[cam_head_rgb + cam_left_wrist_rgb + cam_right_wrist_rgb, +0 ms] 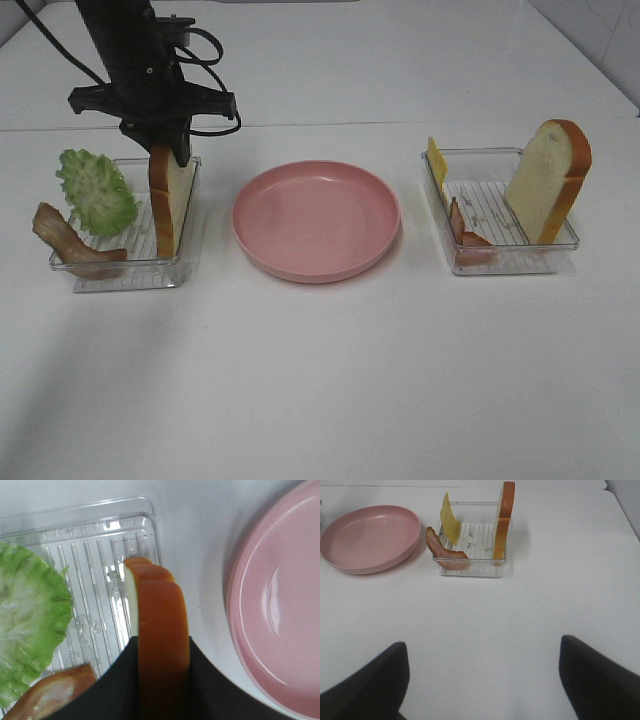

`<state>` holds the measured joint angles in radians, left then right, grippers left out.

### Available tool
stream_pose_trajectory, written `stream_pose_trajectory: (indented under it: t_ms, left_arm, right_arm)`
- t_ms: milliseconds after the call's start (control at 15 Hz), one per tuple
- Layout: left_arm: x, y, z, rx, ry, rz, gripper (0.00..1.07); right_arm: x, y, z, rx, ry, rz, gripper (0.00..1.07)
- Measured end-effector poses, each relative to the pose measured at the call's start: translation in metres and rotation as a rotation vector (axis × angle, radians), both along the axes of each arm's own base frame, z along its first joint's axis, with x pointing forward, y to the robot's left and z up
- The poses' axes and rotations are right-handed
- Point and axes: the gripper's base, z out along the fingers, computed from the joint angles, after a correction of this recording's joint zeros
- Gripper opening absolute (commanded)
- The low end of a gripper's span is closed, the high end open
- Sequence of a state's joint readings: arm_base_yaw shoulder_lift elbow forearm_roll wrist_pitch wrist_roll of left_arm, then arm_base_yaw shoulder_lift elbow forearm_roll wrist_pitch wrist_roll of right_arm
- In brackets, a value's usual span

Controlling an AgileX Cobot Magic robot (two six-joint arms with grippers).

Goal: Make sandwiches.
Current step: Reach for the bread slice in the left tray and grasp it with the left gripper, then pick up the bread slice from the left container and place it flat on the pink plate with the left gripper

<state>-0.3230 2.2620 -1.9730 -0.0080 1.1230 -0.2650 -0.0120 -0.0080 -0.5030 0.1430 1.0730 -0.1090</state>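
Sandwich barely begun: your plate (316, 215) is bare.
Left fingers (215, 700) pinch a slice (162, 630) left of it; right fingers (370, 685) wide, empty.

I work over a plain white surface (320, 380), smooth and faintly glossy. A thin seam (400, 122) crosses it toward twelve o'clock. Past its edge at one o'clock, pale tiles (610, 30) show. Light falls soft and even, leaving faint shadows.

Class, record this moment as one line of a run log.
left gripper: clamped on upright bread slice in left tray | right gripper: open, empty | pink plate: empty
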Motion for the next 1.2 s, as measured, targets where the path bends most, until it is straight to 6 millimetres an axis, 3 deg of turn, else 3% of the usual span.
stream_pose_trajectory:
  t_ms: [267,600,733,867,1000,1200]
  left_arm:
    - [-0.006,0.002,0.007,0.013,0.034,-0.013,0.0]
    - [-0.034,0.008,0.098,-0.068,-0.114,-0.025,0.0]
    - [-0.046,0.005,0.123,-0.149,-0.146,-0.071,0.0]
    - [-0.049,-0.001,0.126,-0.214,-0.133,-0.096,0.0]
    - [-0.039,-0.017,0.109,-0.36,-0.101,-0.097,0.0]
    - [-0.021,-0.041,0.068,-0.561,-0.013,-0.073,0.0]
  right_arm:
    - [0.0,0.0,0.0,0.0,0.0,0.0,0.78]
    - [0.0,0.0,0.0,0.0,0.0,0.0,0.78]
    - [0.0,0.0,0.0,0.0,0.0,0.0,0.78]
    - [0.0,0.0,0.0,0.0,0.0,0.0,0.78]
    - [0.0,0.0,0.0,0.001,0.0,0.001,0.78]
    - [0.0,0.0,0.0,0.002,0.0,0.001,0.78]
